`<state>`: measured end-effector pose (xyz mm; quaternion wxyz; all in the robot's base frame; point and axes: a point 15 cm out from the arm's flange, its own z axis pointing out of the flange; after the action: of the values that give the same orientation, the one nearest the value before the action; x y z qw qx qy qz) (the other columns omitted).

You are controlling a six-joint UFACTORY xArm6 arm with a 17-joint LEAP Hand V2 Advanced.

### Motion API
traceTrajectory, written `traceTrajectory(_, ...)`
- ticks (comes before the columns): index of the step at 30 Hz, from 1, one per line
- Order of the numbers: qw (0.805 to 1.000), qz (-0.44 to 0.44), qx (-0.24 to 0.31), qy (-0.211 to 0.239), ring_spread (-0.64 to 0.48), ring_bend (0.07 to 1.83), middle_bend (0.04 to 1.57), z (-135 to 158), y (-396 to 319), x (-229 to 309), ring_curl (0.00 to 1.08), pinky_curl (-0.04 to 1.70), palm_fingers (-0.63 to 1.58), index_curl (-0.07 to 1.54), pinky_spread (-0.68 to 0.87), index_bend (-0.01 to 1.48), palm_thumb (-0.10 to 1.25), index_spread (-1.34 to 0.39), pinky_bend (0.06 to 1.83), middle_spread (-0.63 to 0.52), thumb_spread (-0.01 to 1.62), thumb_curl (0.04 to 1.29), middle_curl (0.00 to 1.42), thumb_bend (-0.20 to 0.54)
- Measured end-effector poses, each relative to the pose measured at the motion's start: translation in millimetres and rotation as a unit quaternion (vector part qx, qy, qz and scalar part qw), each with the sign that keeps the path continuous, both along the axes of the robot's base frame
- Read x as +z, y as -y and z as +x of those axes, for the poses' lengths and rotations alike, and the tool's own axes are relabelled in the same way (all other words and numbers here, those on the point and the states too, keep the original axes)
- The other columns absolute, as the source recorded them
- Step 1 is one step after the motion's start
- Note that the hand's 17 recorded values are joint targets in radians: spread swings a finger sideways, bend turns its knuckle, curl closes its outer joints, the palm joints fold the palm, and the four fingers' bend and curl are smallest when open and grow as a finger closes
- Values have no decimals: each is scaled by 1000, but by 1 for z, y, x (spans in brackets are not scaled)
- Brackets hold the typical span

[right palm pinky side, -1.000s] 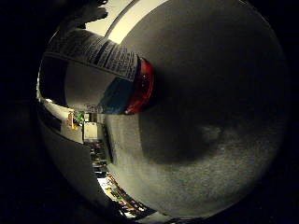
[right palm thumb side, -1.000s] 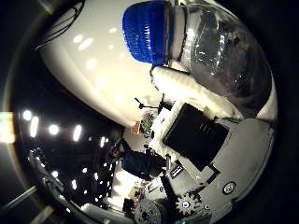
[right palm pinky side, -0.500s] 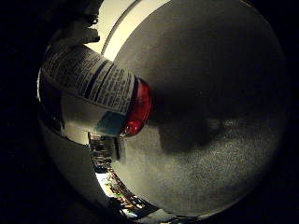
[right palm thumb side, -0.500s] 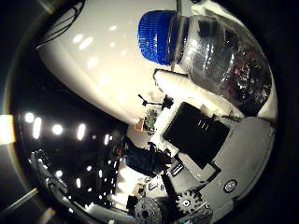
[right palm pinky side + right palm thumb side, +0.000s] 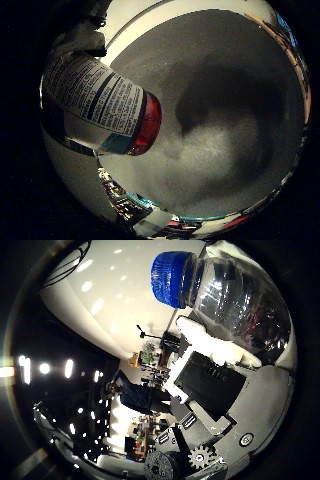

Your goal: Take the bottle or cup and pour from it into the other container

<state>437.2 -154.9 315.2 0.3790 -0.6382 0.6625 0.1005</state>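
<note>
Grey tabletop (image 5: 235, 150) under labelled bottle (image 5: 95, 105), blue cap (image 5: 172, 279) in thumb-side view only, fingers (image 5: 215, 347) curled round bottle

Clear bottle (image 5: 240, 300) (blue cap (image 5: 170, 279))

Labelled bottle (image 5: 100, 107) close to palm, over grey surface (image 5: 225, 150).

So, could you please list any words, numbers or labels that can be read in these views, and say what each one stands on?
Label on the bottle: rows of fine print and a dark stripe, all too small and blurred to read.
Blue cap: ribbed, no text visible.
Hand: no legible marking on its black and white parts.
Grey surface below: no text.
So nothing can be quoted.
</note>
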Motion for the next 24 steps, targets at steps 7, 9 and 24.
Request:
traceTrajectory(7, 996, -74, 49, -8, -184, 1428, 1345, -1, -54, 36, 666, 653, 1133, 760, -180, 1188, 1042, -163, 1468, -114, 575, 871, 748, -19)
traceTrajectory(9, 993, -104, 60, -17, -184, 1427, 1344, -3, -65, 40, 669, 672, 1133, 759, -182, 1189, 1041, -163, 1457, -114, 573, 881, 749, -19)
traceTrajectory(24, 925, -348, 121, -94, -185, 1416, 1340, -29, -146, 60, 678, 769, 1139, 760, -192, 1189, 1018, -174, 1392, -114, 563, 915, 754, -20)
